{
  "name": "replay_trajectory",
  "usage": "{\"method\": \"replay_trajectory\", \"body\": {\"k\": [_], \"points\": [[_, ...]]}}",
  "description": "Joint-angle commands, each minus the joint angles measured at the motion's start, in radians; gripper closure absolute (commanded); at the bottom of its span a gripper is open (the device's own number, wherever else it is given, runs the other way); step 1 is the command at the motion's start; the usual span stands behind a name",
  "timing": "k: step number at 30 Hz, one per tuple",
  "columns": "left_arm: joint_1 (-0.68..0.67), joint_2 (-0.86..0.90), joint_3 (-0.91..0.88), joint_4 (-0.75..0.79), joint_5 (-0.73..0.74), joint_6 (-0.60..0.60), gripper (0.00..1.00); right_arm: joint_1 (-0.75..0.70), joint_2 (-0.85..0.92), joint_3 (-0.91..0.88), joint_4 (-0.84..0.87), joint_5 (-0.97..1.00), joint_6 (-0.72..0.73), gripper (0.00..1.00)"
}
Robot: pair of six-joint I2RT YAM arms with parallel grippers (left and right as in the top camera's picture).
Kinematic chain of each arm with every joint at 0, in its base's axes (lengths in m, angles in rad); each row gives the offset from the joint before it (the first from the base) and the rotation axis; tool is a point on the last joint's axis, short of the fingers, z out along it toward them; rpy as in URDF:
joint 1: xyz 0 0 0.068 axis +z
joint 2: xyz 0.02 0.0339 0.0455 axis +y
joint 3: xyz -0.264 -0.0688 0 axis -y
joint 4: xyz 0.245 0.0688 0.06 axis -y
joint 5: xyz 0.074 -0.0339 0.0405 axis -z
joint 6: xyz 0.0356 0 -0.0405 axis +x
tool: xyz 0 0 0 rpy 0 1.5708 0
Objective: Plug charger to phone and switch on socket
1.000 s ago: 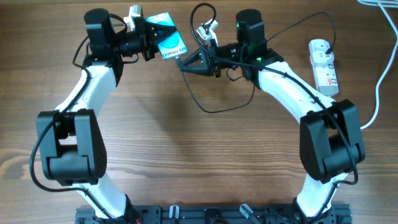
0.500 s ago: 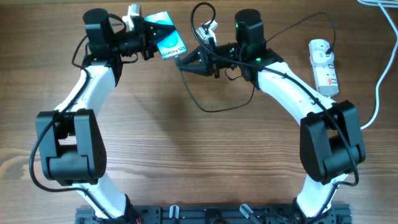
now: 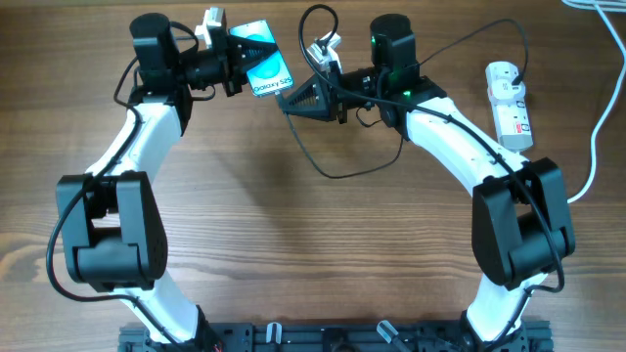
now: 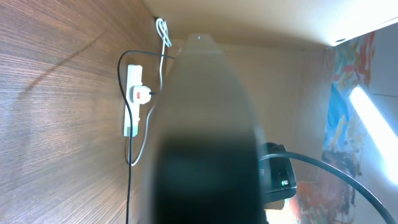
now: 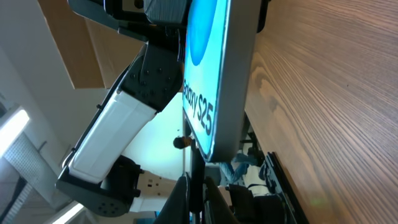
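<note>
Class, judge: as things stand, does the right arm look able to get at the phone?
Probably yes: the left fingers hold the phone just ahead of the right fingers, nothing between.

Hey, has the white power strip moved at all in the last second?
No. In the overhead view the socket lies in the same spot against the wood grain of the table, neither shifted nor turned.

The overhead view is bright, even and sharp, with only faint, soft shadows of the arms on the wooden table (image 3: 313, 244). In the left wrist view, 1 large grey-and-black shape (image 4: 205, 137) at the lens is wholly out of focus. The socket (image 4: 132, 99) behind it stays crisp, and a strip light (image 4: 367, 112) glares at the right. In the right wrist view the phone (image 5: 208, 74) glows saturated blue with readable lettering, and a lamp (image 5: 15, 121) at the left edge burns white.
</note>
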Motion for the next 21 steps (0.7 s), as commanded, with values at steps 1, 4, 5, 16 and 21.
{"method": "replay_trajectory", "body": {"k": [1, 4, 5, 16, 21], "points": [[-0.045, -0.005, 0.010, 0.003, 0.131, 0.005, 0.96, -0.027, -0.016, 0.002, 0.011, 0.124, -0.021, 0.96], [-0.045, -0.005, 0.010, 0.003, 0.129, 0.005, 0.96, -0.023, -0.016, 0.002, 0.012, 0.124, -0.023, 0.96], [-0.045, -0.005, 0.010, 0.003, 0.129, 0.005, 0.96, -0.020, -0.016, 0.002, 0.014, 0.124, -0.023, 0.96], [-0.045, -0.005, 0.010, 0.003, 0.152, 0.005, 0.96, -0.018, -0.016, 0.002, 0.014, 0.105, -0.075, 0.96], [-0.045, -0.005, 0.010, 0.003, 0.163, 0.005, 0.96, -0.018, -0.016, 0.002, 0.014, 0.105, -0.075, 0.96]]}}
